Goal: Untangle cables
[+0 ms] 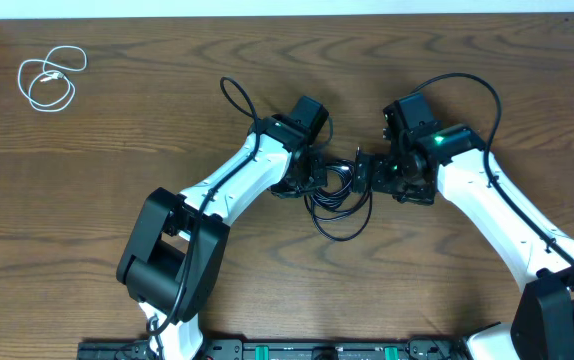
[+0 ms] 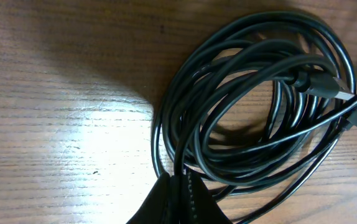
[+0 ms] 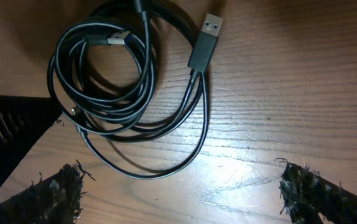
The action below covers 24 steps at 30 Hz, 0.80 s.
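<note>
1. Near: left gripper (image 2: pixel 180 190) clamped shut on strands of tangled coil of thin black cables (image 2: pixel 175 106), right at its tips.
2. Opposite: right gripper (image 3: pixel 185 193) wide open, empty; coil just ahead.
3. Step looks like parting the blacks. Next: left opens, lets go of the strands, then closes again.
4. Far: thin white looped cable (image 1: pixel 52 76), well clear of both.

I am looking down on what seems to be a robotics lab or test bench rather than a home. A bare wood-grain table (image 1: pixel 97 170) fills my overhead view, and a white-and-black left arm (image 1: pixel 232 180) and right arm (image 1: pixel 492 200) rise from a black mounting rail (image 1: pixel 297 350) at its near edge. Black USB cables (image 1: pixel 339 200) lie coiled on the wood, with hard lamp glare in my wrist views.
</note>
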Each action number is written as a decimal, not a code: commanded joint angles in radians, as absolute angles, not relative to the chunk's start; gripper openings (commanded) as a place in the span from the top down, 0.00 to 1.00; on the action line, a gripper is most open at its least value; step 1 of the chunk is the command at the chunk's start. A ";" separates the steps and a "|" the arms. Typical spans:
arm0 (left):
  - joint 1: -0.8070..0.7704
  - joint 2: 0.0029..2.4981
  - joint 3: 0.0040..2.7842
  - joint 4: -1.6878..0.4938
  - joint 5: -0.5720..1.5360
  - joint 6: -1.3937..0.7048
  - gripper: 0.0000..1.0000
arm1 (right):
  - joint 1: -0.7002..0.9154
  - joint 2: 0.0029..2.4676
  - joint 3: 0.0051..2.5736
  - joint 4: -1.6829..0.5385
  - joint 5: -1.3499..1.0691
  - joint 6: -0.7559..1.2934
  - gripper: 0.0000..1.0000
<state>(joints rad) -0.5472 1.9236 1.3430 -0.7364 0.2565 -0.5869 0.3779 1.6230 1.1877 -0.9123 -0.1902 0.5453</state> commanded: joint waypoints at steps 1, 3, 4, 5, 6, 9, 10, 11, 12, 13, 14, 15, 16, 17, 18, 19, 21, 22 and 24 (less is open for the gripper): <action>-0.546 1.872 1.339 -0.746 0.253 -0.581 0.93 | 0.376 1.624 1.182 -0.900 -0.192 0.572 0.01; -0.544 1.834 1.339 -0.752 0.253 -0.577 0.92 | 0.370 1.624 1.182 -0.901 -0.188 0.572 0.01; -0.542 1.809 1.339 -0.756 0.253 -0.577 0.93 | 0.366 1.624 1.182 -0.902 -0.187 0.572 0.01; -0.540 1.790 1.339 -0.757 0.253 -0.577 0.92 | 0.362 1.624 1.182 -0.905 -0.187 0.572 0.01; -0.540 1.763 1.339 -0.758 0.253 -0.577 0.93 | 0.359 1.624 1.182 -0.908 -0.187 0.572 0.01; -0.540 1.693 1.339 -0.757 0.252 -0.577 0.92 | 0.359 1.624 1.182 -0.909 -0.187 0.572 0.01; -0.540 1.671 1.339 -0.757 0.252 -0.577 0.93 | 0.359 1.624 1.182 -0.909 -0.187 0.572 0.01; -0.540 1.652 1.339 -0.757 0.252 -0.577 0.92 | 0.360 1.624 1.182 -0.908 -0.188 0.572 0.01; -0.540 1.633 1.339 -0.757 0.249 -0.577 0.93 | 0.360 1.624 1.182 -0.908 -0.188 0.572 0.01; -0.540 1.617 1.339 -0.757 0.242 -0.574 0.92 | 0.361 1.624 1.182 -0.907 -0.188 0.572 0.01; -0.540 1.607 1.339 -0.758 0.233 -0.574 0.92 | 0.363 1.624 1.182 -0.907 -0.188 0.572 0.01; -0.540 1.604 1.339 -0.758 0.225 -0.575 0.88 | 0.363 1.624 1.182 -0.907 -0.191 0.572 0.01; -0.540 1.604 1.339 -0.758 0.221 -0.575 0.77 | 0.363 1.624 1.182 -0.905 -0.193 0.572 0.01; -0.540 1.611 1.339 -0.759 0.216 -0.578 0.65 | 0.363 1.624 1.182 -0.901 -0.194 0.572 0.01; -0.540 1.621 1.339 -0.761 0.216 -0.578 0.44 | 0.363 1.624 1.182 -0.899 -0.194 0.573 0.01; -0.540 1.634 1.339 -0.762 0.216 -0.578 0.34 | 0.363 1.624 1.182 -0.897 -0.194 0.579 0.01; -0.540 1.665 1.339 -0.766 0.216 -0.578 0.32 | 0.363 1.624 1.182 -0.895 -0.194 0.591 0.01; -0.540 1.682 1.339 -0.765 0.216 -0.579 0.32 | 0.363 1.624 1.182 -0.894 -0.194 0.591 0.01; -0.540 1.721 1.339 -0.765 0.216 -0.582 0.32 | 0.363 1.624 1.182 -0.893 -0.194 0.591 0.01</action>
<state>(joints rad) -0.5442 1.6653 1.3392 -0.7589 0.2317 -0.5797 0.3611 1.6230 1.1877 -0.8955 -0.1902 0.5716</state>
